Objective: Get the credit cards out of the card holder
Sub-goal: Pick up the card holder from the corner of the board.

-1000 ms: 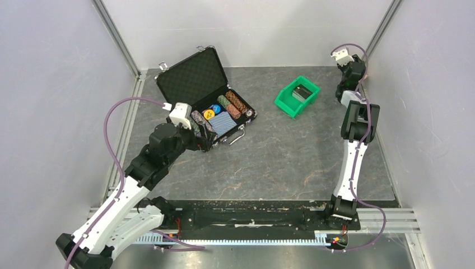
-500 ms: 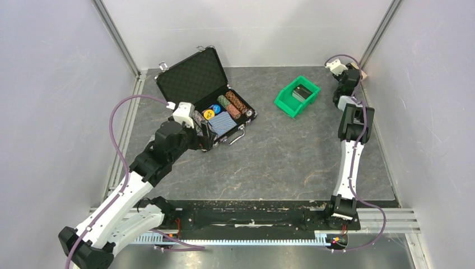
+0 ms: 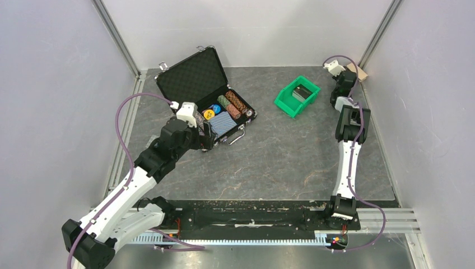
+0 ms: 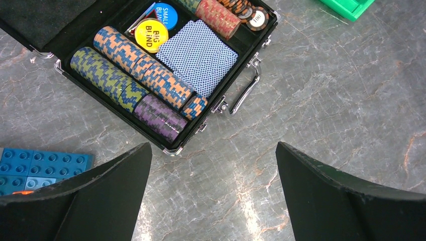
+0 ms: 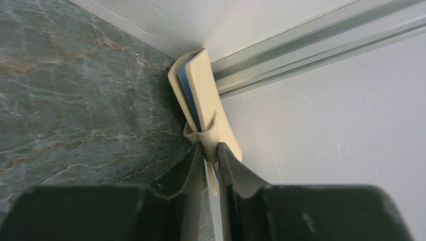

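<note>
Your right gripper (image 5: 208, 150) has its fingers drawn almost together, pinching the near edge of the card holder (image 5: 203, 85). The holder stands on edge just beyond the fingertips, pressed into the corner where the table meets the walls. A blue layer (image 5: 187, 93) shows between its tan leaves; whether it is card or lining you cannot tell. Your left gripper (image 4: 213, 146) hangs wide open, holding nothing. The open chip case (image 4: 35, 17) lies ahead of its fingers, and blue bricks (image 4: 35, 168) lie beside the finger on the left of the wrist view.

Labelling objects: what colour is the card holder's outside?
The card holder is tan, blue inside; clearest in the right wrist view.
</note>
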Tool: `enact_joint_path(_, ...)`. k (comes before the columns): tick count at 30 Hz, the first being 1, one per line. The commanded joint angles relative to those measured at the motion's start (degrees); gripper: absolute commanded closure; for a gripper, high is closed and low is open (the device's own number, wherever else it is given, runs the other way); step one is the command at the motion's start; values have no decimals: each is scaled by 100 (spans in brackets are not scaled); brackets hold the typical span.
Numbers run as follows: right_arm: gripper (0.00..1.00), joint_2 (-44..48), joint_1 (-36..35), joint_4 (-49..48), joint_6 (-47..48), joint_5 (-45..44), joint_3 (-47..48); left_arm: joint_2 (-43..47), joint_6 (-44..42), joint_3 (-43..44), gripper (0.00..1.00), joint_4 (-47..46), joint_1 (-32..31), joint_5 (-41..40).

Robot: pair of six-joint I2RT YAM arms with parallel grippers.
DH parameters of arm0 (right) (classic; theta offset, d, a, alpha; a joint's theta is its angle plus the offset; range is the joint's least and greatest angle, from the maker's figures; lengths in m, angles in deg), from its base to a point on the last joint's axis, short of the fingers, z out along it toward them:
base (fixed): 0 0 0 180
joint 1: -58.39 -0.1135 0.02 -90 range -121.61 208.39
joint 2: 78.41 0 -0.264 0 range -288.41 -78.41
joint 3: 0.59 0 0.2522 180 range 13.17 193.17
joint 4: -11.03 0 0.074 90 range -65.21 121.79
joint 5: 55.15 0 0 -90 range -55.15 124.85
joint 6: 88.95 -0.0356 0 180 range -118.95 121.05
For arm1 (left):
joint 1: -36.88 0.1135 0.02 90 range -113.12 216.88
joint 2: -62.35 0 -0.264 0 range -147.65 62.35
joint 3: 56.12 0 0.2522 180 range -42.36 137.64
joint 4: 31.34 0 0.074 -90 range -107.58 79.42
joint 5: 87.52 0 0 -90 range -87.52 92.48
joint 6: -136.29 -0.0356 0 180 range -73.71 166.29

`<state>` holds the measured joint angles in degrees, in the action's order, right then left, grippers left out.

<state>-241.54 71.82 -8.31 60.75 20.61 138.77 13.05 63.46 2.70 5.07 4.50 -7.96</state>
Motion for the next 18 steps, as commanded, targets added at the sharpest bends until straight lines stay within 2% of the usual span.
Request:
enact_joint_path(1, 88, -76, 200, -19, -303, -164, 303, -6, -346, 104, 0, -145, -16, -111)
enact_joint_path(4, 100, 24, 263, 7, -499, -133, 222, 1, -338, 104, 0, -164, -14, -51)
enact_joint_path(11, 100, 440, 336, -192, -945, -247, -259, 52, -321, 107, 0, -174, -20, 7)
enact_joint_path(18, 100, 1332, 380, -92, -1865, 184, -878, 70, -293, 118, 0, -183, -18, 106)
